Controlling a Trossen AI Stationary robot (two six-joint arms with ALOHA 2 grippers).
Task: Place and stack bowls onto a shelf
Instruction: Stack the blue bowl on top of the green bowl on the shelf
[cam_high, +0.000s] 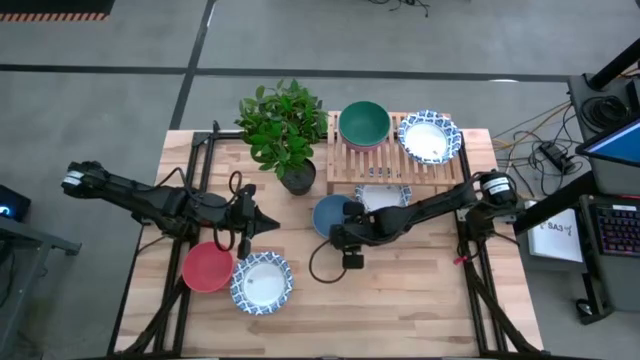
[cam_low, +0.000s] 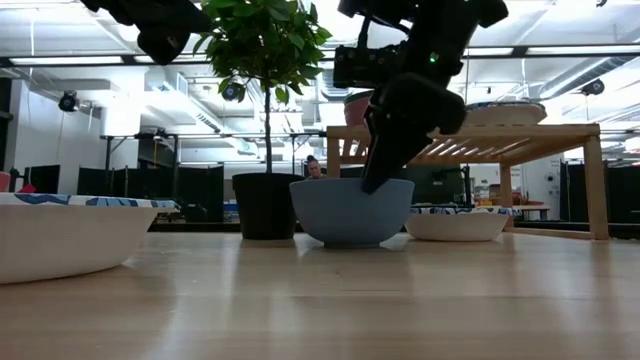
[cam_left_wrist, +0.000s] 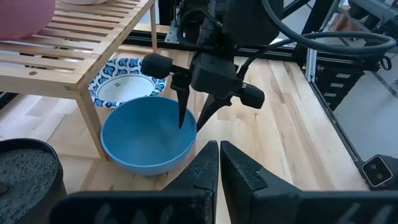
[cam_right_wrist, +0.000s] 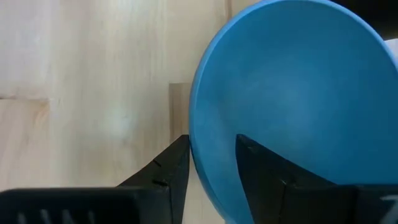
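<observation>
A blue bowl (cam_high: 328, 213) stands on its base on the table, in front of the slatted shelf (cam_high: 352, 168). My right gripper (cam_right_wrist: 211, 163) is closing on the bowl's rim. On the shelf a dark green bowl (cam_high: 364, 122) sits in a pink one, beside a white blue-patterned bowl (cam_high: 430, 137). Another patterned bowl (cam_high: 386, 195) lies at the shelf's near edge. A red bowl (cam_high: 208, 267) and a patterned bowl (cam_high: 262, 282) sit near the left front. My left gripper (cam_high: 272, 225) is shut and empty, left of the blue bowl. My right gripper is closing on the blue bowl's rim (cam_right_wrist: 194, 155) on the bowl's near side, one finger inside (cam_right_wrist: 261, 171) the bowl and one outside (cam_right_wrist: 165, 171). The fingers point steeply down from above. The bowl stands upright with its base on the table (cam_low: 352, 240).
A potted plant (cam_high: 285, 125) in a dark pot (cam_high: 298, 177) stands just left of the shelf and close to the blue bowl. Open tabletop (cam_high: 400, 300) lies toward the near right. Cables (cam_high: 320, 265) trail from the arms over the table.
</observation>
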